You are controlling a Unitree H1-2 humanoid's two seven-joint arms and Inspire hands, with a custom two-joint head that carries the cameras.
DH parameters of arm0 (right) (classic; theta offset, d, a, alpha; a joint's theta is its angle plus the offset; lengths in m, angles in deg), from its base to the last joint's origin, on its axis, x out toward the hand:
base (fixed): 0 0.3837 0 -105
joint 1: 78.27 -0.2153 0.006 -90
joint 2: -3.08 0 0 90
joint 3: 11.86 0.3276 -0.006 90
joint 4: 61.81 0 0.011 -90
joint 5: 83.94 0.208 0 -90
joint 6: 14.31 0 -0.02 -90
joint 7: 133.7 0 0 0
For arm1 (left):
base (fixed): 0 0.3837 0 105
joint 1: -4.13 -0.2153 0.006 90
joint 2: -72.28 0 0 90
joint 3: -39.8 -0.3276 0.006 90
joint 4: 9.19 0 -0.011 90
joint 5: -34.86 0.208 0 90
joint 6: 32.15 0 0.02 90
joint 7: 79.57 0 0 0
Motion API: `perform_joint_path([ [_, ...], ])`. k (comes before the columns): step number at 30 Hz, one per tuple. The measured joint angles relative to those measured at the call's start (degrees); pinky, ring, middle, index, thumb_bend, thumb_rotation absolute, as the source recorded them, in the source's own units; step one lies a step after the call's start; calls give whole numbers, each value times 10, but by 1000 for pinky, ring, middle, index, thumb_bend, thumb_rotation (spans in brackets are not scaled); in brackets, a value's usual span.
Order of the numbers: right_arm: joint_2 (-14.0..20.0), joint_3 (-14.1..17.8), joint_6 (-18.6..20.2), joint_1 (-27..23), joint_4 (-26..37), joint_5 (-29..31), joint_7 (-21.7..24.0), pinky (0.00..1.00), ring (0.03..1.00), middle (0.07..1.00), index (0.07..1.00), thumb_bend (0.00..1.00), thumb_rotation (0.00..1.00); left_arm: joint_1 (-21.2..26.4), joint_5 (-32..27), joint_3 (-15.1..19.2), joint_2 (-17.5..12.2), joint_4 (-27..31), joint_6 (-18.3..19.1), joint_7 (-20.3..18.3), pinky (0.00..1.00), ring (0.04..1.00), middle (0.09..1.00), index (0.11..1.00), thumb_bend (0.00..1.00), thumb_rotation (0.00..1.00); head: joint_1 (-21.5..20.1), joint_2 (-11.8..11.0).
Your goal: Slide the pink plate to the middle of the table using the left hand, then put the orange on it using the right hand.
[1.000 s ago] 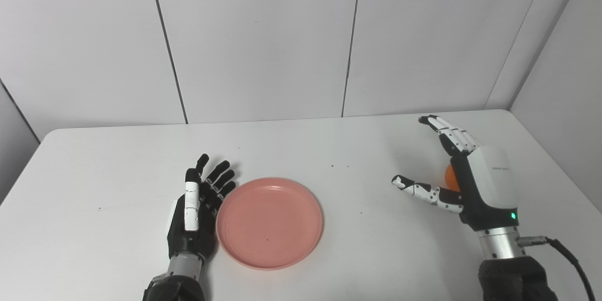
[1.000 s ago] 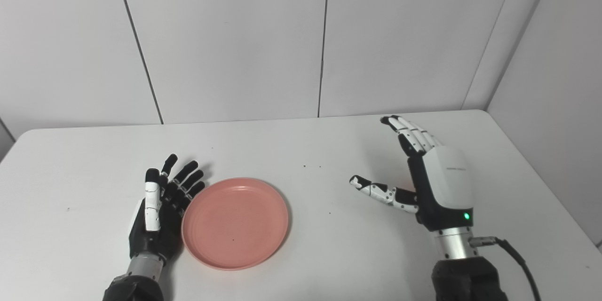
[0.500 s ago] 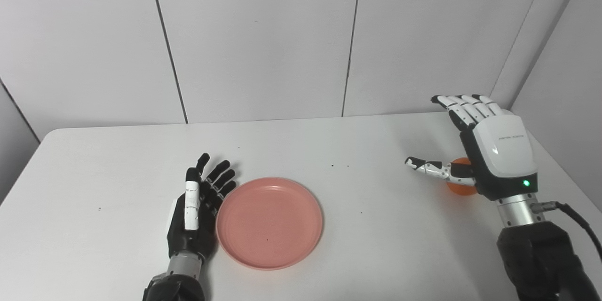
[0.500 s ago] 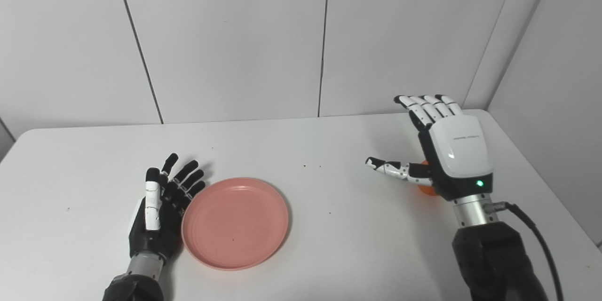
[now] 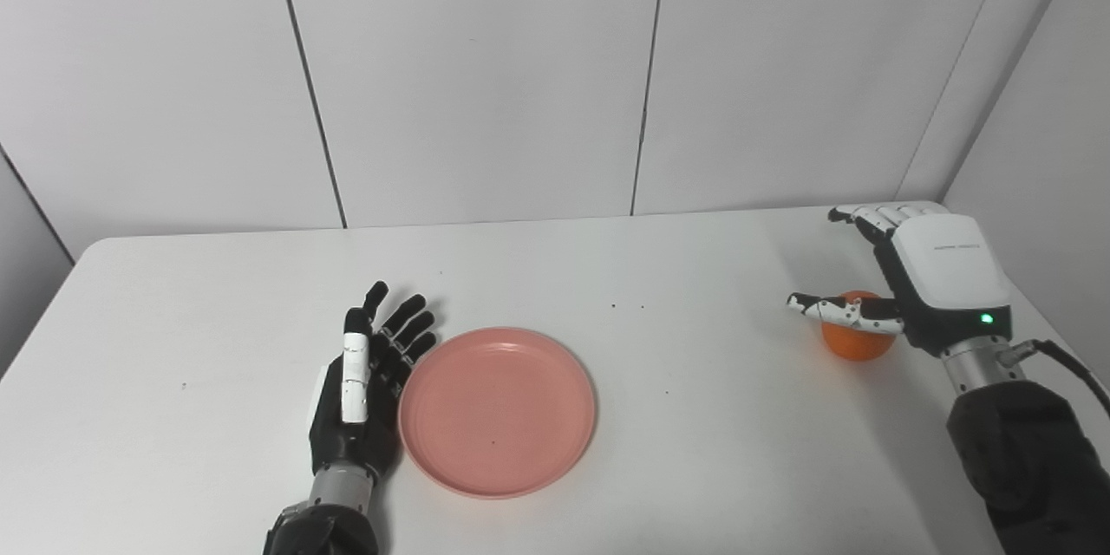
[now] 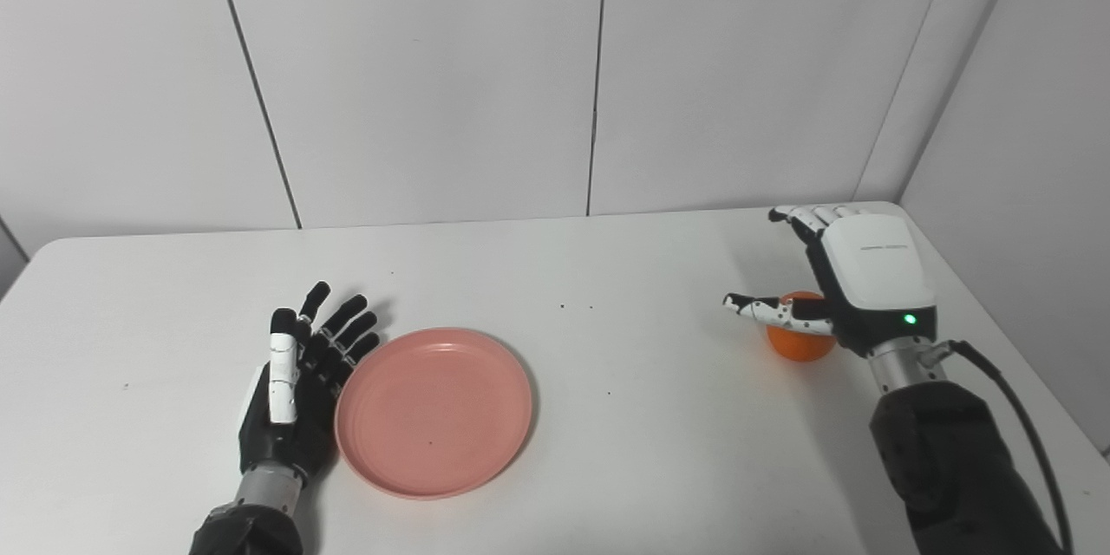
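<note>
We see the round, shallow pink plastic plate (image 5: 497, 410) lying flat on the white table (image 5: 173, 347), near the front edge and a little left of the middle. Our black left hand (image 5: 360, 395) rests on edge just beside the plate's left rim, fingers straight and spread, holding nothing; whether it touches the rim we cannot tell.

The small round orange (image 5: 857, 336) sits near the table's right edge, towards the back right corner. Our white-backed right hand (image 5: 910, 277) hangs over it, fingers arched above and behind the fruit, thumb stretched across its front. The fingers are apart and not yet closed on it.

We judge the orange to be light, firm and smooth-skinned, so it may roll if nudged from one side. It should be taken around its widest part, thumb on the near side against fingers on the far side. The plate looks stiff and light, and its raised rim should stop the fruit rolling off.
</note>
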Motion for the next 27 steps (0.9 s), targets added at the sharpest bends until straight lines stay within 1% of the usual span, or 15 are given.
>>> perform_joint_path([
  [4, 0, -10, 12, -12, -39, 10, 1, 745, 727, 722, 715, 878, 766, 1, 0, 0, -2, -1, 0, 0, 845, 834, 822, 936, 896, 818, 0, 0],
  [7, 0, -19, 17, -22, -56, 14, 0, 737, 722, 722, 719, 883, 770, 1, 0, -1, -2, -1, 0, 0, 847, 833, 824, 937, 891, 823, 3, 2],
  [9, 0, -26, 19, -29, -66, 16, -2, 714, 713, 718, 718, 885, 770, 1, 0, -2, -2, -1, 0, 0, 854, 834, 825, 939, 889, 819, 3, 1],
  [11, 2, -32, 21, -34, -78, 17, -4, 721, 720, 726, 726, 886, 788, 1, 0, -3, -2, -1, 0, -1, 852, 833, 823, 937, 889, 817, 4, 1],
  [19, 5, -44, 42, -40, -87, 34, 0, 721, 727, 732, 725, 884, 774, 1, 0, -3, -2, -1, 0, -2, 858, 835, 819, 940, 891, 818, 4, 1],
  [27, 8, -61, 51, -45, -99, 35, 4, 724, 730, 736, 726, 891, 799, 1, 0, -4, -3, 0, 0, -2, 841, 827, 815, 938, 892, 823, 5, 1],
])
